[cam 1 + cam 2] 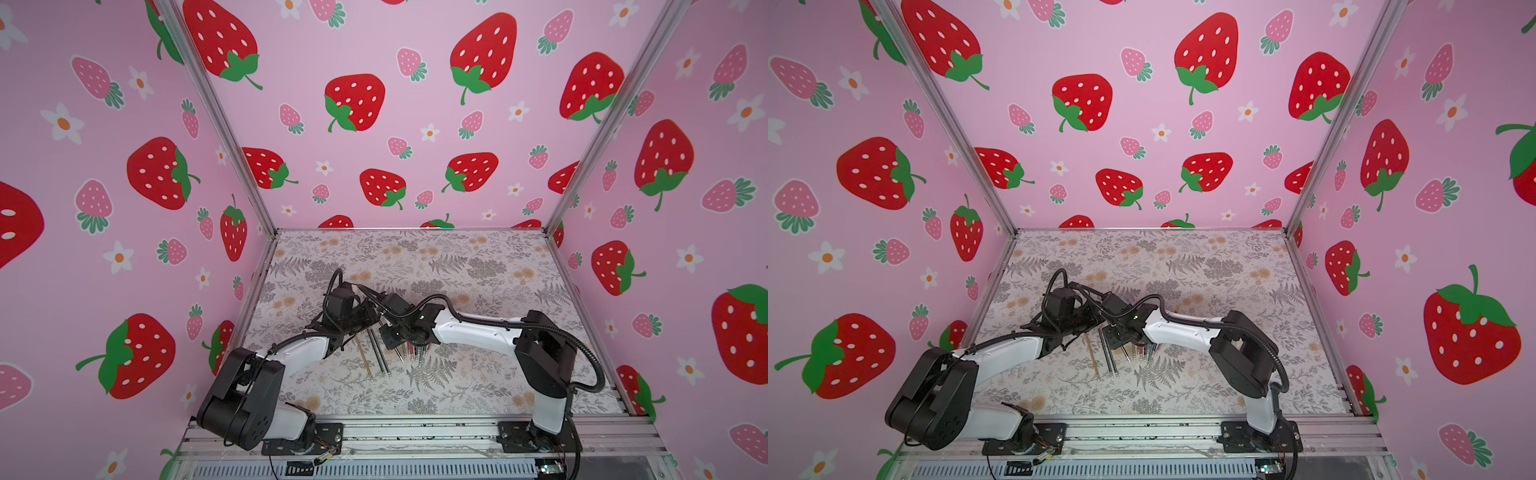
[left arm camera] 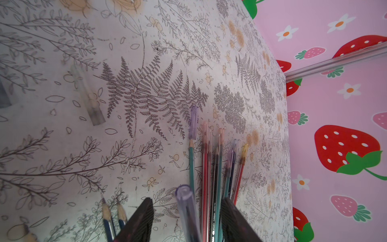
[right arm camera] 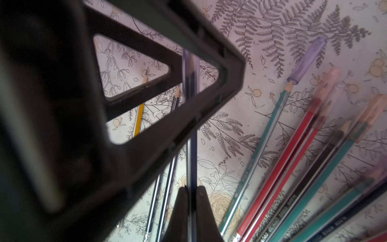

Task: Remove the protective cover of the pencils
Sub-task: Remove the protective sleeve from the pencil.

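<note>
Several pencils (image 3: pixel 277 167) — barrel lettering illegible

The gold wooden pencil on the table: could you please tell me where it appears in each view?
In a top view: the gold wooden pencil lies slanted in the lower middle, just left of centre.
In a top view: same spot, slightly further left.
Left wrist: not clearly in it.
Right wrist: left of centre, behind the triangular window of the left end effector.
Shared landmark: the large grey fern print.
</note>
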`<state>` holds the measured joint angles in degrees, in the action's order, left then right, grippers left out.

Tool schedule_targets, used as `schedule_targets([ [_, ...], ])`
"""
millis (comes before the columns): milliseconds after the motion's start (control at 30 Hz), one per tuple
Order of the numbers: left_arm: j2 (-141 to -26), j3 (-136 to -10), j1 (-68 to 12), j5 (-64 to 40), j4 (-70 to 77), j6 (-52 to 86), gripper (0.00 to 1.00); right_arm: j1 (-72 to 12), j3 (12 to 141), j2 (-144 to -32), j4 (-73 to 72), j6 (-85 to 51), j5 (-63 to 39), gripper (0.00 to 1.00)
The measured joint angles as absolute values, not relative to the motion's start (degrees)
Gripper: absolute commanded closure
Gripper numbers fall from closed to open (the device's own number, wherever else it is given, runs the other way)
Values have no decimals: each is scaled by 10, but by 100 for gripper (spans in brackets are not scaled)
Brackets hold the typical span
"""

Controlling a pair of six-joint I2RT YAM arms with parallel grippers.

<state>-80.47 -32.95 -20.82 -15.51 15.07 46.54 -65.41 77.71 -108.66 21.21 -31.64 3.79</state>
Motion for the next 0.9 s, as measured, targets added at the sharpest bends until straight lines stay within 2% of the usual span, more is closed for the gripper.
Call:
schedule_targets([
  [333,-819,-336,-210,-156,163,472,52,-663,761,-1084,189,-314,35,95],
  [567,-819,-336,-210,-156,166,479,67,-666,755,-1076,183,-315,35,95],
  [900,-817,-336,-210,-155,165,488,81,-667,752,-1074,169,-315,35,95],
])
